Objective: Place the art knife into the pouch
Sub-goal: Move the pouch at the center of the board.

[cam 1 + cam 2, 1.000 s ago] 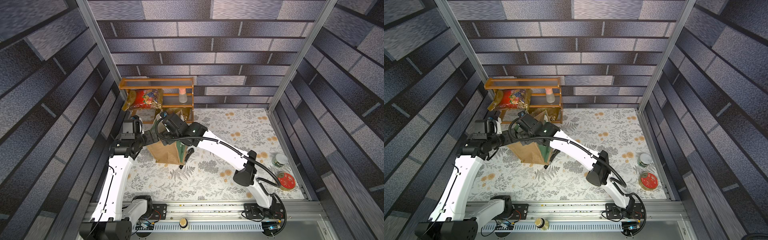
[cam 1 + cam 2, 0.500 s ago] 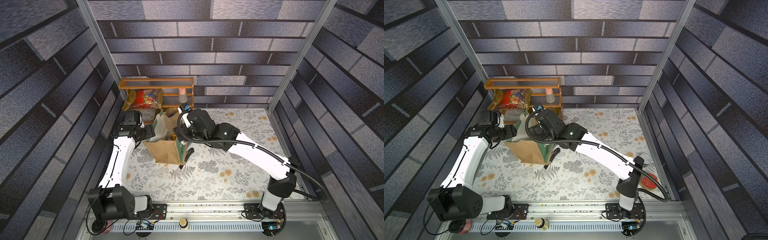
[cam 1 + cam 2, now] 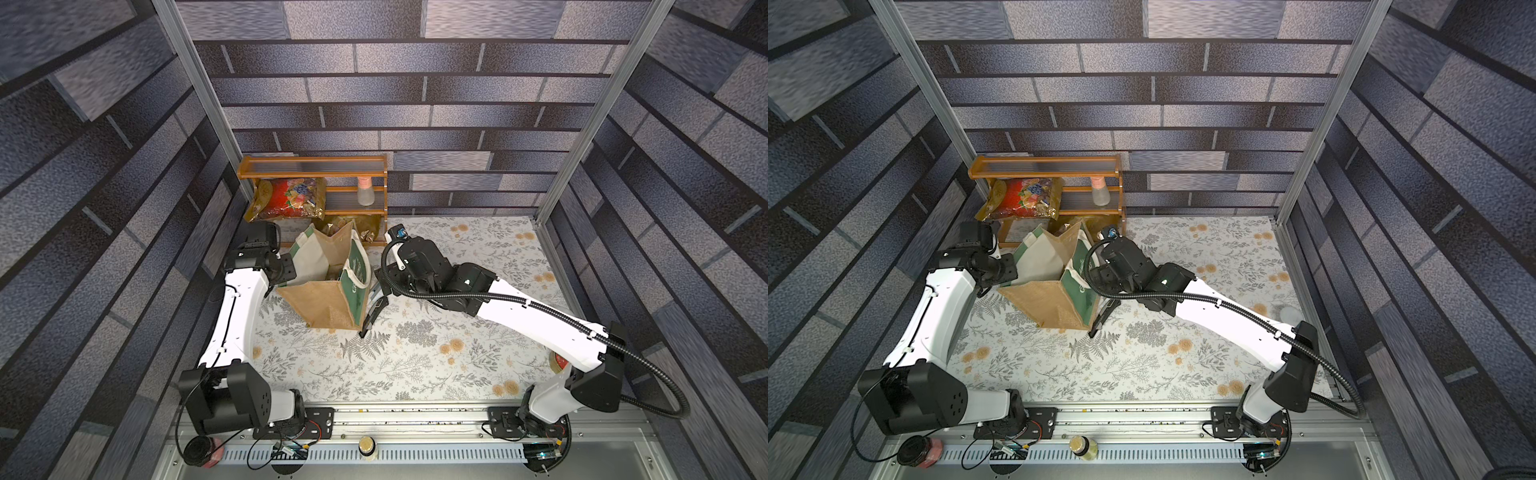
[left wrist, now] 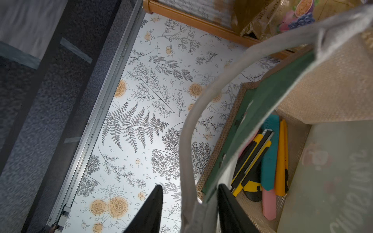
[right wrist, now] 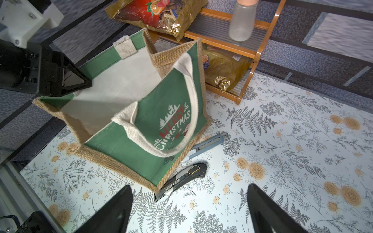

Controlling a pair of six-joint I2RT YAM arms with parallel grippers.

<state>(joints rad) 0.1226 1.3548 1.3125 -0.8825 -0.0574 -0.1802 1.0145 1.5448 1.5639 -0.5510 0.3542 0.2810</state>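
The pouch [image 3: 328, 299] [image 3: 1050, 303] [image 5: 121, 145] stands open at the back left, its green "Merry Christmas" panel facing right. A black art knife [image 5: 183, 178] [image 3: 374, 313] [image 3: 1104, 318] lies on the mat against the foot of that panel. A grey-blue art knife [image 5: 205, 146] lies just behind it. Inside the pouch [image 4: 333, 90] lie several knives [image 4: 270, 159]. My left gripper [image 4: 189, 186] [image 3: 291, 268] straddles the pouch's left rim and white handle, one finger on the rim, the other apart. My right gripper [image 5: 189, 186] hangs open above the mat near the black knife.
A wooden shelf [image 3: 311, 160] behind the pouch holds a red-and-gold foil snack bag [image 3: 286, 199] and a small bottle [image 3: 365, 193]. The cage's left wall rail [image 4: 96, 125] runs close to my left gripper. A red-lidded jar [image 3: 559, 361] sits at the right edge.
My right arm has drawn back from over the pouch to its right side. My left gripper has moved onto the pouch's left rim and its jaws have narrowed.
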